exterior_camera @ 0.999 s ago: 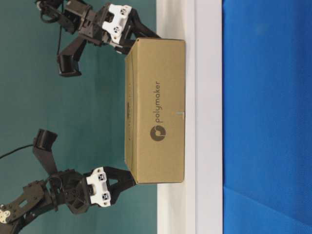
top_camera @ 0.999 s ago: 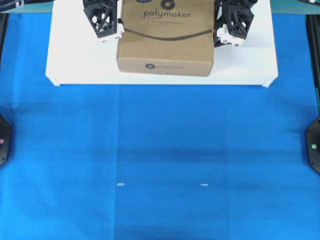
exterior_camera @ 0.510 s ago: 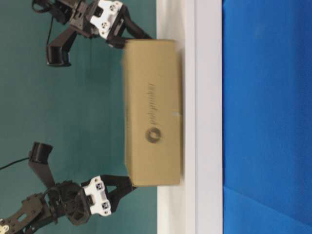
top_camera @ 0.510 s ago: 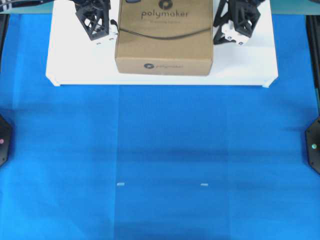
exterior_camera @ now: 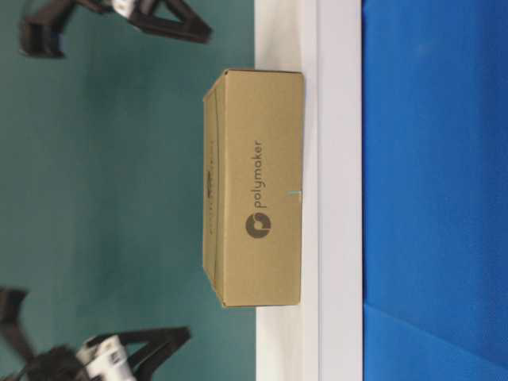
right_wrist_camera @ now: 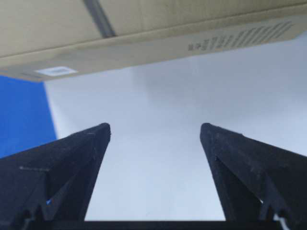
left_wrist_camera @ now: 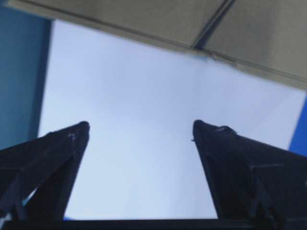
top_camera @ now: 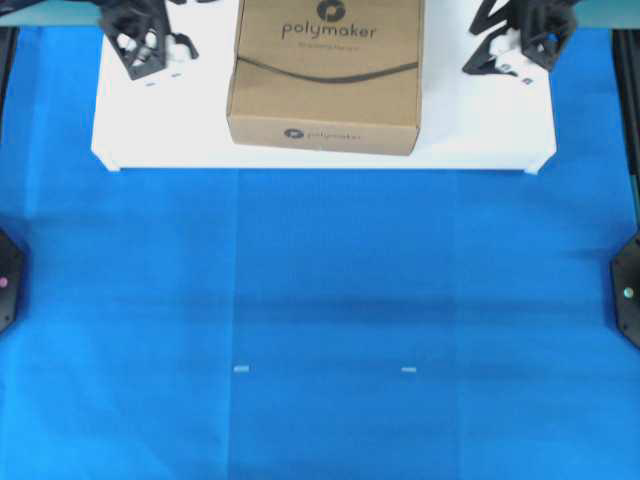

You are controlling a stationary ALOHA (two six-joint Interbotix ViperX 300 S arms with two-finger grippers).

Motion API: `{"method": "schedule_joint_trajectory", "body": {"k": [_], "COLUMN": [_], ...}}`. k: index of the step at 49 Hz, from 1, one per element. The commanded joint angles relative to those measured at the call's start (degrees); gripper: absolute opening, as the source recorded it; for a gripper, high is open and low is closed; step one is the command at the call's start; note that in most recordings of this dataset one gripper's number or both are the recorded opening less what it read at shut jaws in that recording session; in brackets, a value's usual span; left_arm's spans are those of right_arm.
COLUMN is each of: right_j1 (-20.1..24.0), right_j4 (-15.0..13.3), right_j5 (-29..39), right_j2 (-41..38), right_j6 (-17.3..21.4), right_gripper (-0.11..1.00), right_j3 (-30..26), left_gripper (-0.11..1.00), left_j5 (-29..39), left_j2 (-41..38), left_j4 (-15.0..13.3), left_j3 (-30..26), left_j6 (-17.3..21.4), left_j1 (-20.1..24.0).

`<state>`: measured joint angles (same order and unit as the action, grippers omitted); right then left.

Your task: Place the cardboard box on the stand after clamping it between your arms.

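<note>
The brown cardboard box [top_camera: 325, 80] with the "polymaker" logo rests flat on the white stand [top_camera: 160, 135], near its middle. My left gripper [top_camera: 180, 50] hovers over the stand's left end, open and well clear of the box's left side. The right gripper [top_camera: 475, 45] stands open off the box's right side, also apart from it. From table level the box [exterior_camera: 258, 198] sits on the stand [exterior_camera: 337, 198], the left gripper [exterior_camera: 171, 345] to one side of it and the right gripper [exterior_camera: 182, 20] to the other. Both wrist views show empty jaws [left_wrist_camera: 141, 125] [right_wrist_camera: 155, 127] facing the box [left_wrist_camera: 144, 19] [right_wrist_camera: 144, 28] across bare stand [left_wrist_camera: 144, 96] [right_wrist_camera: 158, 96].
A blue cloth [top_camera: 320, 320] covers the table in front of the stand, with two small white marks [top_camera: 240, 368] [top_camera: 408, 369] on it. Black arm bases sit at the left edge [top_camera: 8, 280] and right edge [top_camera: 628, 290].
Both grippers, which pressed the box's two sides a second ago, have pulled outward away from it. The box has settled onto the stand and stays there.
</note>
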<state>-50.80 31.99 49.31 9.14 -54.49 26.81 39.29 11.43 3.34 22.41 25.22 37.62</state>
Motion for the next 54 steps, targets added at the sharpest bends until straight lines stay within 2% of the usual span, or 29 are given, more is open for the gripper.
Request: {"method": "schedule_joint_trajectory", "body": {"k": [1, 12, 18, 23, 31, 40, 54], "right_j1": [1.8, 9.8, 14.5, 19.6, 27.9, 35.0, 45.7], "right_j4": [0.9, 1.4, 1.5, 1.5, 1.5, 1.4, 1.3], "right_j5": [-0.5, -5.6, -10.9, -16.2, -22.5, -28.1, -36.2], "right_j2": [5.4, 13.4, 17.2, 20.5, 25.6, 29.4, 32.7], "right_j6": [1.8, 9.1, 14.7, 18.6, 24.1, 29.8, 32.1], "right_gripper": [0.99, 0.99, 0.99, 0.99, 0.99, 0.99, 0.99], "right_j3": [0.5, 5.2, 8.3, 11.1, 14.8, 17.9, 21.9], "left_gripper": [0.85, 0.85, 0.85, 0.85, 0.85, 0.85, 0.83], "left_j5": [-4.4, -15.5, -17.6, -18.3, -20.6, -23.2, -23.6], "left_j2": [5.3, 11.4, 12.0, 13.4, 15.7, 19.5, 28.7], "left_j4": [-0.3, -0.3, -0.3, -0.3, -0.3, -0.3, -0.3], "left_j3": [2.5, 8.4, 10.3, 11.3, 13.4, 16.4, 22.8], "left_j6": [-0.9, -8.8, -13.6, -16.2, -19.0, -21.3, -21.8], "left_j1": [-0.4, -7.9, -12.9, -16.1, -21.7, -27.4, -34.8]}}
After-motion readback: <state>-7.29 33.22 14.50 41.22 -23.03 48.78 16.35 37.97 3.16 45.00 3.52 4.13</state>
